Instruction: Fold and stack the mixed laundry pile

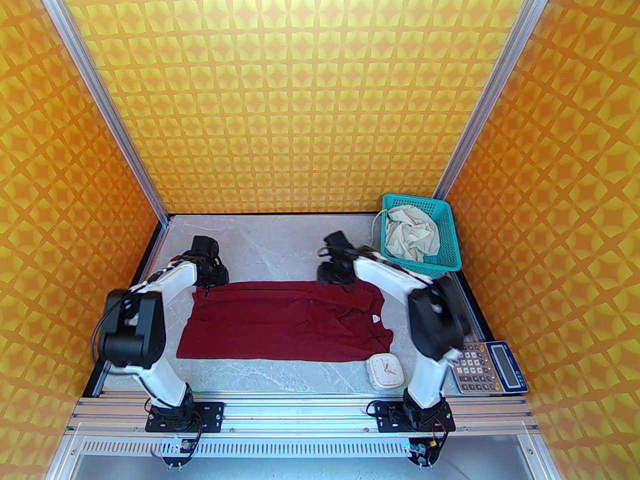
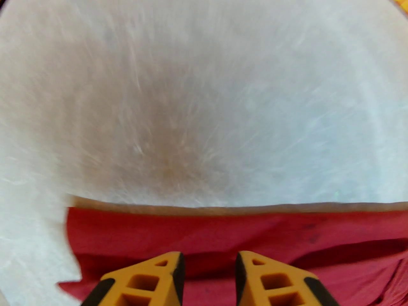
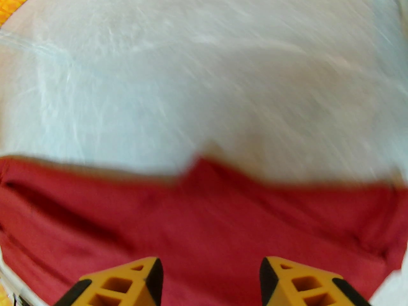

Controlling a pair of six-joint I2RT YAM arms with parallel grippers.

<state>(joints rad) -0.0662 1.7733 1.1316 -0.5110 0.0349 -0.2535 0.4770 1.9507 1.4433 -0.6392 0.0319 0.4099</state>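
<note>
The dark maroon-red shirt (image 1: 285, 323) lies spread flat across the middle of the grey table, its collar toward the right. The cream-beige shorts (image 1: 412, 235) sit crumpled inside the teal basket at the back right. My left gripper (image 1: 212, 280) hovers over the shirt's far left corner; in the left wrist view its orange fingers (image 2: 208, 266) stand apart over the red cloth (image 2: 223, 234), holding nothing. My right gripper (image 1: 336, 273) hangs over the shirt's far edge near the middle; its fingers (image 3: 208, 276) stand wide apart above the fabric (image 3: 204, 215).
The teal mesh basket (image 1: 445, 248) stands at the back right corner. A white square clock (image 1: 385, 370) lies by the shirt's near right corner. A calculator (image 1: 492, 368) rests at the table's right edge. Orange patterned walls enclose three sides.
</note>
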